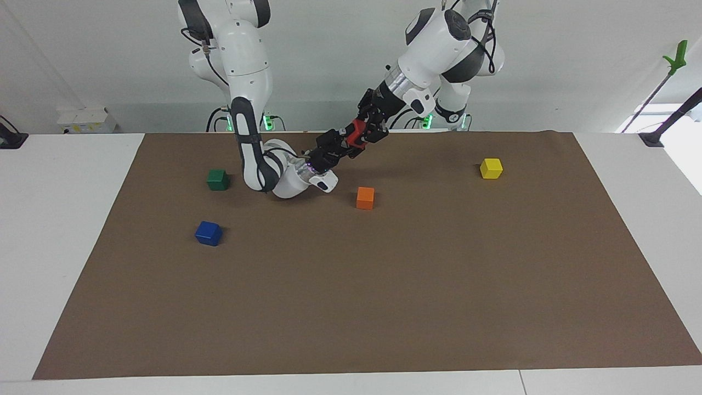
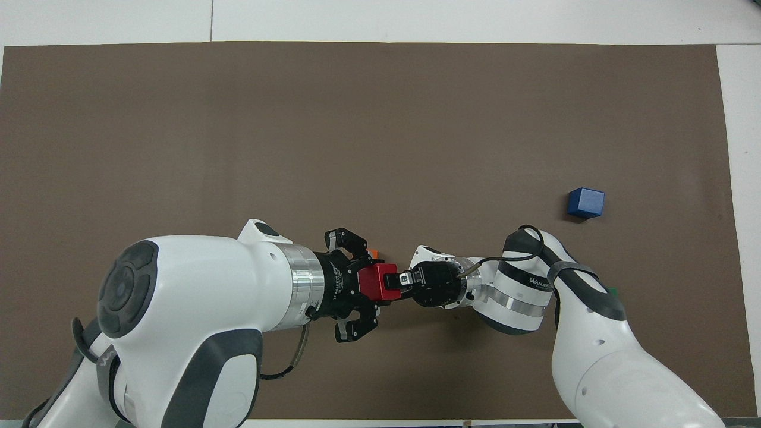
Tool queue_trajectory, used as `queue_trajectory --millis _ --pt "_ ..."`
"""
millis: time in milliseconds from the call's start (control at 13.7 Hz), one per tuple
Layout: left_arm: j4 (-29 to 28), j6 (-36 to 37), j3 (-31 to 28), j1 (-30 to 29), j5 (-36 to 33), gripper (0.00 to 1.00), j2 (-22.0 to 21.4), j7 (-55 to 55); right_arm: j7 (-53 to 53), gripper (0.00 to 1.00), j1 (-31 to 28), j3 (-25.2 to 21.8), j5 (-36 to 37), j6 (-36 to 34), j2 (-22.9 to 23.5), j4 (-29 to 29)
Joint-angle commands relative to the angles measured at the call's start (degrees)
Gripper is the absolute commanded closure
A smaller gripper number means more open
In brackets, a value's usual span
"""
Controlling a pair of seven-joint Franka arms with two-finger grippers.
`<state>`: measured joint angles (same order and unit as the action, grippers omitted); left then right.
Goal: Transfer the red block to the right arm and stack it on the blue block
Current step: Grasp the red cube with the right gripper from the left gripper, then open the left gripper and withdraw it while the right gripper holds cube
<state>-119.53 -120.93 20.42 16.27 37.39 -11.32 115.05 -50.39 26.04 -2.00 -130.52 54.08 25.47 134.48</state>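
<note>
The red block (image 1: pixel 357 134) (image 2: pixel 373 283) is up in the air between the two grippers, over the part of the mat near the robots. My left gripper (image 1: pixel 366 129) (image 2: pixel 364 283) has its fingers closed on the block. My right gripper (image 1: pixel 343 141) (image 2: pixel 393 279) meets it from the other end and is shut on the red block. The blue block (image 1: pixel 208 233) (image 2: pixel 585 203) sits on the mat toward the right arm's end, farther from the robots than the grippers.
A green block (image 1: pixel 218 179) lies nearer to the robots than the blue one. An orange block (image 1: pixel 365 197) sits on the mat below the grippers. A yellow block (image 1: pixel 491 168) lies toward the left arm's end. The brown mat (image 1: pixel 384 307) covers the table.
</note>
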Motion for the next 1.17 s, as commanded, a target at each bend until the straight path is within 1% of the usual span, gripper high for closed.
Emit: queue_trajectory --millis 0,73,146,219,292,584,877,1023,1096 --pt "-2.46 -0.1 -0.55 1.83 0.66 1.0 -2.56 0.09 0.64 1.0 -0.02 0.07 0.62 3.93 -2.26 0.7" --pt "-2.72 -0.01 -0.55 1.92 0.66 1.0 -2.74 -0.17 0.64 1.0 -0.02 0.07 0.62 4.11 -2.44 0.61" --pt "-2.81 -0.1 -0.55 2.18 0.58 0.85 -2.83 -0.35 0.73 1.0 -0.02 0.07 0.62 4.11 -2.44 0.52" --pt "-2.64 -0.1 -0.47 2.45 0.57 0.11 -2.74 0.26 0.73 1.0 -0.11 -0.02 0.62 4.11 -2.44 0.52" --pt "-2.46 -0.1 -0.47 3.14 0.57 0.0 -2.83 0.35 0.82 1.0 -0.11 -0.02 0.62 4.2 -2.44 0.43" --pt "-2.37 0.16 -0.55 3.33 0.4 0.0 -3.53 0.09 1.08 1.0 -0.37 -0.02 0.62 4.72 -2.53 0.08" --pt "-2.37 5.51 -1.16 2.27 0.4 0.0 -6.86 -0.88 1.17 1.0 -0.37 -0.11 0.71 4.81 -2.53 -0.01" --pt "-2.02 9.46 -1.17 -1.92 0.05 0.0 -8.1 -2.79 1.35 1.0 -0.37 -0.2 0.71 5.25 -2.53 -0.62" --pt "-1.67 11.92 -1.26 -3.86 0.05 0.0 -8.1 -5.59 1.43 1.0 -0.55 -0.2 0.8 6.82 -2.97 -0.88"
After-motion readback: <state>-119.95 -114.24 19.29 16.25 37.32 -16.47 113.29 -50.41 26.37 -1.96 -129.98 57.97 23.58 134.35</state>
